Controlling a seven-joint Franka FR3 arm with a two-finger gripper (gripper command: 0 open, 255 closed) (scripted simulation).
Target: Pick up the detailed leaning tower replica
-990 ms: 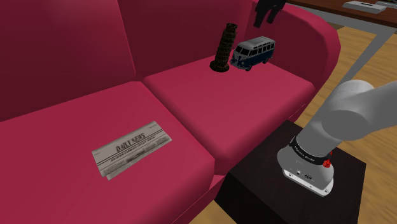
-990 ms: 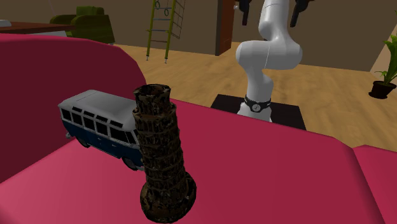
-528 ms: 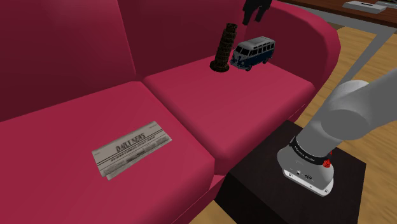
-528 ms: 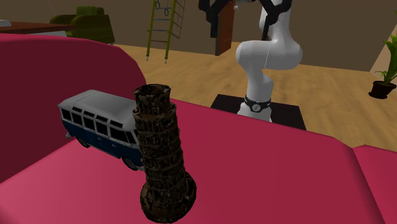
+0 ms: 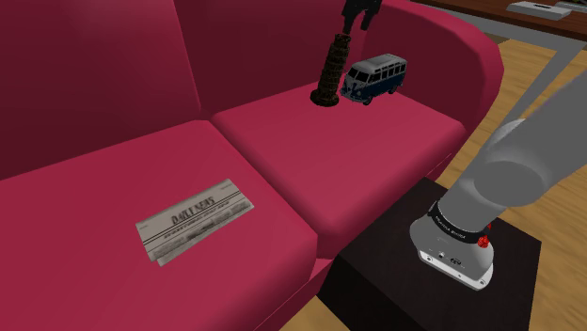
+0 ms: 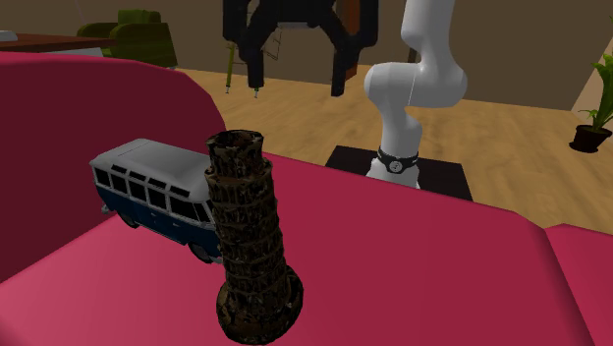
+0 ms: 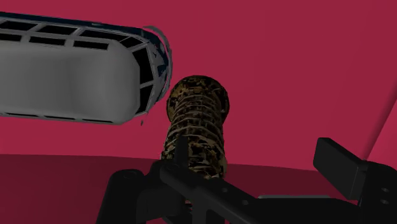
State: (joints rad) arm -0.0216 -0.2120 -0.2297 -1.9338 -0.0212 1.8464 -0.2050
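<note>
Wooden plank flooring [image 5: 557, 99] lies beside a deep red two-cushion sofa [image 5: 357, 160], which carries everything here. From its black box stand [image 5: 395, 273] the white Franka arm [image 5: 522, 160] reaches out over the far cushion. A folded grey newspaper [image 5: 196, 220] lies flat on the near cushion, well apart from the work. At the back of the far cushion stands a blue toy van with a pale grey roof [image 5: 376, 77], and just beside it the dark brown, mottled leaning tower replica [image 6: 250, 236], upright on its round base and tilted toward the van.

The black two-finger claw [image 6: 295, 64] hangs above the tower's top, its fingers spread wide and holding nothing. This looks like the approach step. In the wrist view the tower [image 7: 197, 127] sits near one finger [image 7: 183, 156], not midway, so the next move probably calls for a small sideways correction, then a descent around the upper shaft without nudging the van, and only then a squeeze.
</note>
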